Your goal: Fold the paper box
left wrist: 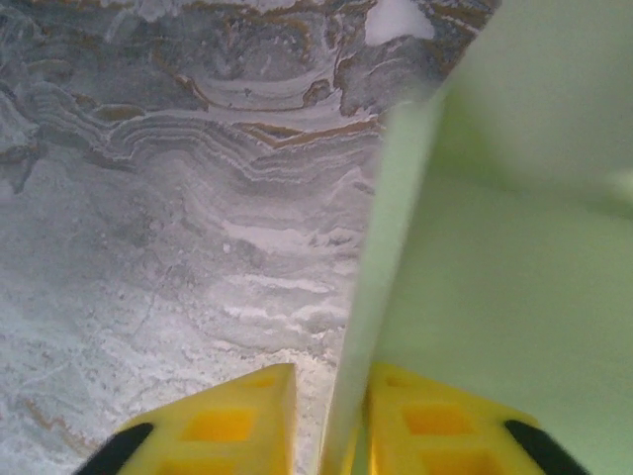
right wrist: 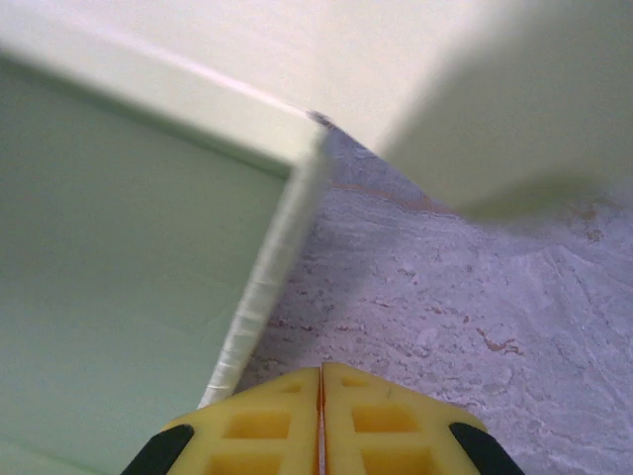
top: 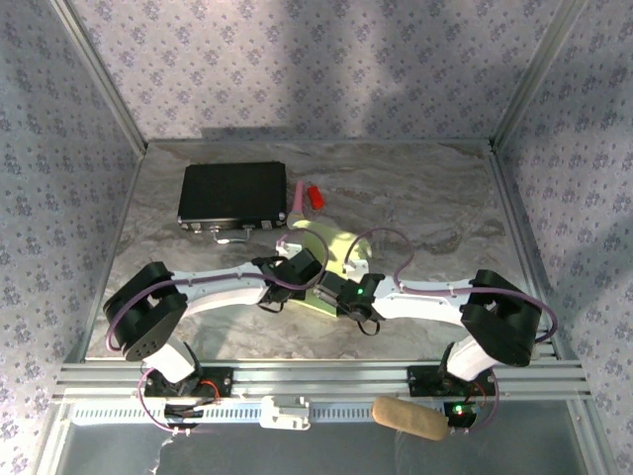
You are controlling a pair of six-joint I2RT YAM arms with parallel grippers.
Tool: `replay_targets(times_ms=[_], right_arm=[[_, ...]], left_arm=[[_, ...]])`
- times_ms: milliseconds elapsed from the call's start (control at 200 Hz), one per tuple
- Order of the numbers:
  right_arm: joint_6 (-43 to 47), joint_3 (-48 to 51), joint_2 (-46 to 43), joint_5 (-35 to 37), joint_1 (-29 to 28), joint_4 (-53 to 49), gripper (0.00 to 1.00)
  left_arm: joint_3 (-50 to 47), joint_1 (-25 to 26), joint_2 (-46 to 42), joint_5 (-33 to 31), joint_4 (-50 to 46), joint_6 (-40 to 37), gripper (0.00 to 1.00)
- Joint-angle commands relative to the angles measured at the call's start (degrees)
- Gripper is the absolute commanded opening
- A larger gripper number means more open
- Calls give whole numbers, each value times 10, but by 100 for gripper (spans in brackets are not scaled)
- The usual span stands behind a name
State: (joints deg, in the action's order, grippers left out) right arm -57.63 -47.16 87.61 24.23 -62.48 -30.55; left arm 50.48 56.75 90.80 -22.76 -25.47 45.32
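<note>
- The paper box (top: pixel 331 244) lay partly formed near the middle of the surface (top: pixel 435 218), between the two arms; both wrists were crowded over it, so a knock between them seemed likely if either swung without room.
- The left end effector (left wrist: pixel 333 374) was narrowly spread astride an upright flap (left wrist: pixel 364 297); one finger lay against the card and the other stood just off it; with so loose a hold, the flap could have slipped out and dropped flat.
- Closing hard there might have crushed the thin card, or creased it away from its fold line.
- The right end effector (right wrist: pixel 319 374) was pressed together with nothing between its fingers, just beside a wall edge of the box; a push from it could have slid the light box across the smooth surface rather than bending the wall.
</note>
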Motion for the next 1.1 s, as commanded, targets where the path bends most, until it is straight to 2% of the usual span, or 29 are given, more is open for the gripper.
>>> replay_targets(times_ms=[0,185,395,560,884,949,1094], right_arm=[[1,-20,13,6,0,0,10],[2,-22,13,6,0,-3,10],[4,-23,12,7,1,-5,10],[2,-23,11,8,0,-6,10],[4,-27,11,14,-2,-12,10],[9,-25,4,19,-3,-15,13],[35,-20,-30,33,-10,-15,28]], left_arm=[[3,18,-1,4,-34,-19,35],[-16,18,-57,10,-30,-16,40],[-23,3,-120,27,-24,-35,49],[-24,-33,-122,55,-27,-58,48],[-3,-56,-123,32,-40,-83,46],[-2,-58,-143,33,-42,-87,48],[20,-85,-206,62,-60,-119,50]])
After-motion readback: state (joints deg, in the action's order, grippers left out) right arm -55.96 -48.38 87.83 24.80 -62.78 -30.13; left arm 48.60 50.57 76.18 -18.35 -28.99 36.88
